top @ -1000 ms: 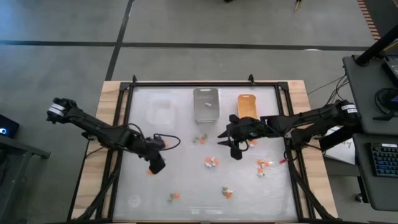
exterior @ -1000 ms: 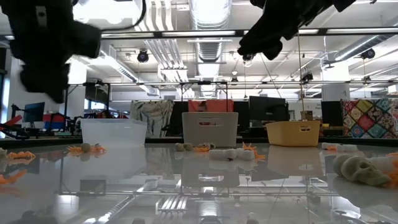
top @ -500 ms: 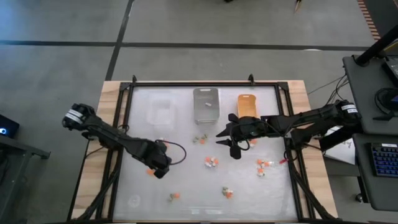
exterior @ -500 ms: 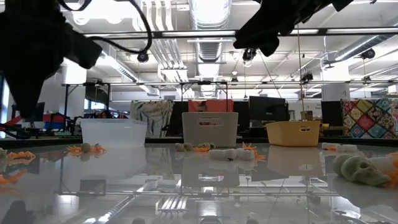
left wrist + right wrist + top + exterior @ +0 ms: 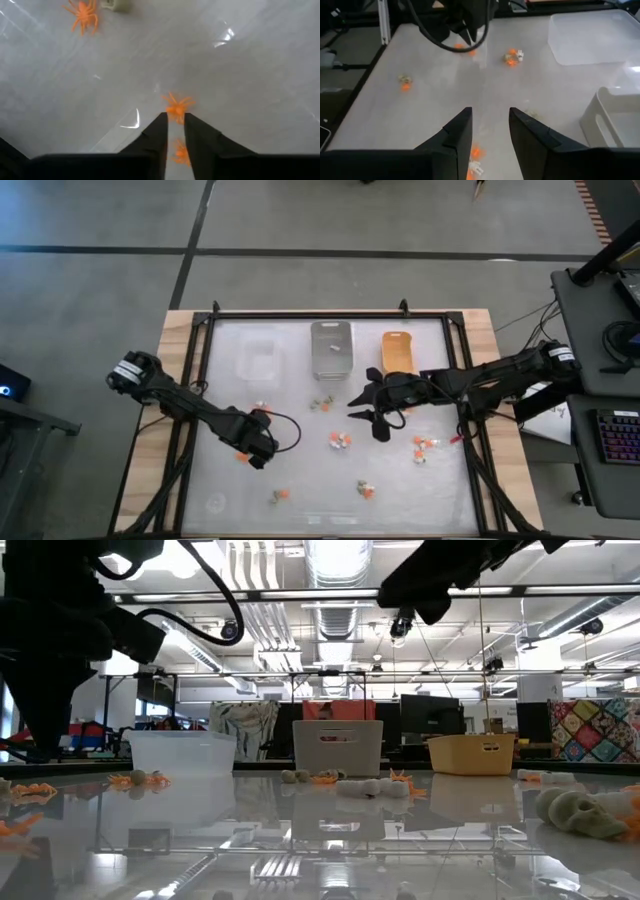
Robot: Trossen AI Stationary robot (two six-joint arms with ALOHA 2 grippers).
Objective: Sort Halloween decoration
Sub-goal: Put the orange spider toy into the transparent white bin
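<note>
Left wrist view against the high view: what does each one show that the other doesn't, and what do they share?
Only the left wrist view shows that the orange piece at the left hand is a spider, lying just past slightly parted fingertips. Only the high view shows the three trays: clear, grey and orange, plus the right hand over the table's middle. Both show the left hand low over the table among scattered trinkets.

Tiny orange, white and tan trinkets (image 5: 340,441) scattered across the tabletop.
</note>
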